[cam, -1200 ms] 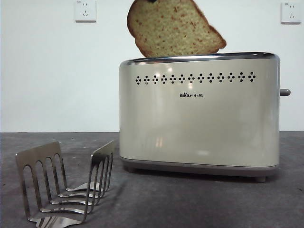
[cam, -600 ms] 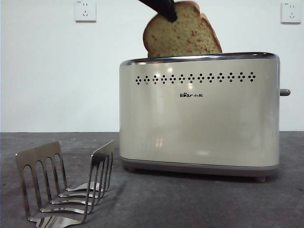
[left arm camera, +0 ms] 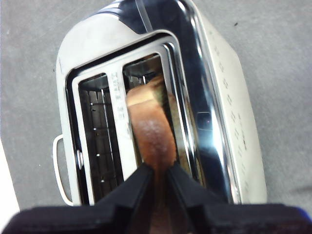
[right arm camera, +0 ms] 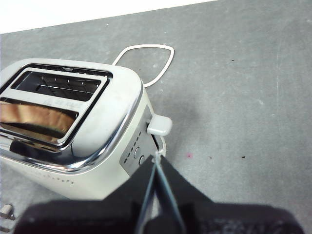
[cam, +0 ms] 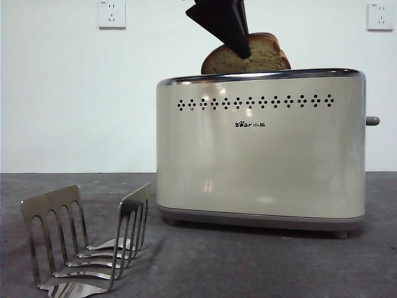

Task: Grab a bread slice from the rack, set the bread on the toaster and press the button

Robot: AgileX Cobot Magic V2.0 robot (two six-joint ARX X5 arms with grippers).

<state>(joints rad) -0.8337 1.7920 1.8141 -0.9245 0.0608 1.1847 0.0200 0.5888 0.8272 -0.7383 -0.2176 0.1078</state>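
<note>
A dark grey tabletop runs back to a plain white wall with 2 wall sockets, one in each upper corner of the front view.

Nearest, at the lower left of that view, the rack stands bare, well apart from the action and in nobody's way. Behind it, filling the centre and right, sits the toaster, its long side toward the camera.

The relation that matters is at the toaster's top: the slice of bread is partly down in one of the 2 slots, its rounded crust showing above the chrome rim. In the left wrist view the slice lies edge-on, its long axis running along the slot, directly ahead of the jaws. The left gripper pinches the crust from above with both jaws closed on it; in the front view it shows as the black wedge at the top centre. The neighbouring slot is empty. Nothing blocks the descent — by my judgement the slice only needs releasing.

The button juts from the narrow end, at the far right of the front view. The right gripper waits just beside it, jaws closed on nothing — clearly the nearer arm for the press.
</note>
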